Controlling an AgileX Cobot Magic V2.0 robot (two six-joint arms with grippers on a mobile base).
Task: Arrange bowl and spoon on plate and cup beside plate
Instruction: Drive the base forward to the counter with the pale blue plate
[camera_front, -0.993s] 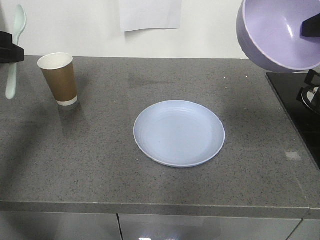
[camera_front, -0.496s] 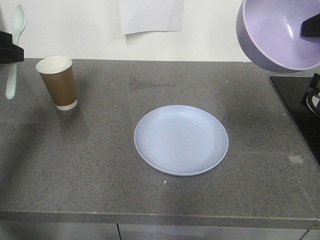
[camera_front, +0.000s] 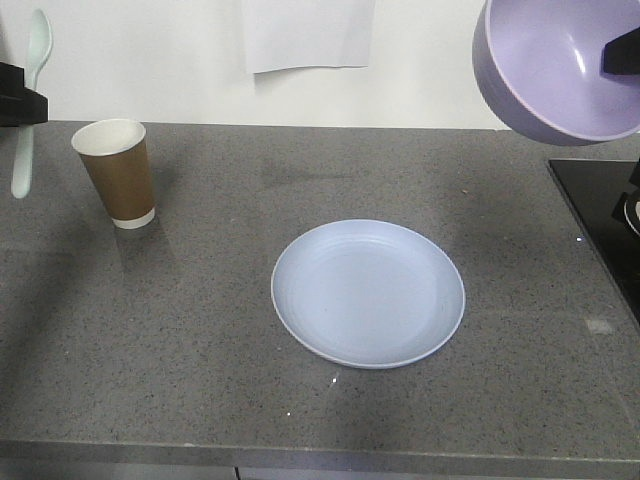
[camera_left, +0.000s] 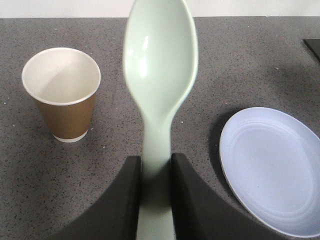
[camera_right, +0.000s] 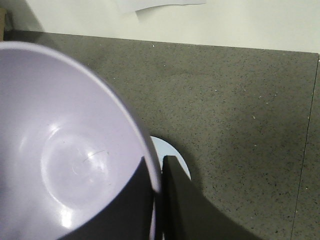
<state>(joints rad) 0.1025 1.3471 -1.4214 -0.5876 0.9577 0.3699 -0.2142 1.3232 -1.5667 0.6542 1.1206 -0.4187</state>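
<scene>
Two of the four things hang in the air, which I judge is the carrying step before anything is set down. The bowl (camera_front: 560, 65) is high at the right, tilted with its hollow toward the front camera. It tilts because the right gripper (camera_right: 159, 172) pinches only its rim, one finger inside the wall and one outside. The spoon (camera_left: 160, 75) is at the far left, above the counter edge. The left gripper (camera_left: 156, 167) is pressed on the flat handle from both sides, so the scoop stays free and, I think, can be laid down first.

The plate (camera_front: 368, 293) lies flat and bare in the middle of the grey countertop (camera_front: 200, 340), well apart from both arms, so it is ready to receive the bowl. The cup (camera_front: 117, 172) stands upright at the back left, well apart from the plate and near the hanging spoon. Its place beside the plate is not yet taken. Probably the bowl must come down level, or it could rock.
</scene>
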